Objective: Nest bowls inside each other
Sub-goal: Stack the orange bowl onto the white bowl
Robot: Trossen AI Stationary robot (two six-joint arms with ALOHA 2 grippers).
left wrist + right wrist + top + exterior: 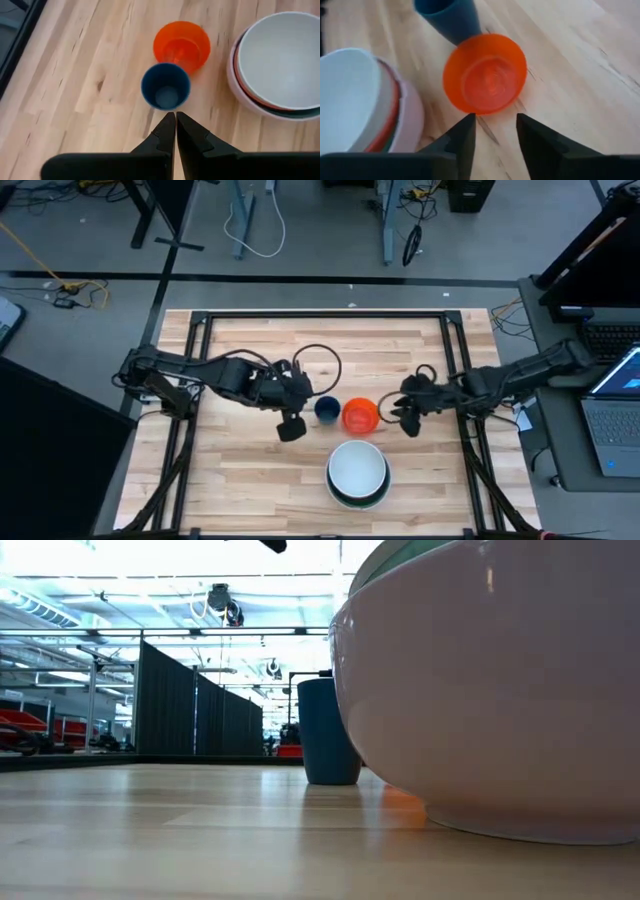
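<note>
A stack of nested bowls (357, 472) rests on the wooden table near its front edge, with a large pink bowl (490, 690) outermost and a smaller white one (280, 55) on top. Green and red rims (390, 115) show between them. The small orange bowl (485, 72) and the dark blue cup (165, 86) stand upright side by side behind the stack. My left gripper (175, 120) hovers shut just left of the blue cup. My right gripper (495, 125) is open just right of the orange bowl, fingertips short of its rim.
Black frame rails (200, 380) run along the table's left, right and far sides. A black cable loop (320, 360) lies behind the small bowl and cup. A laptop (612, 415) sits off the table's right edge. Bare wood (250, 480) spreads left of the stack.
</note>
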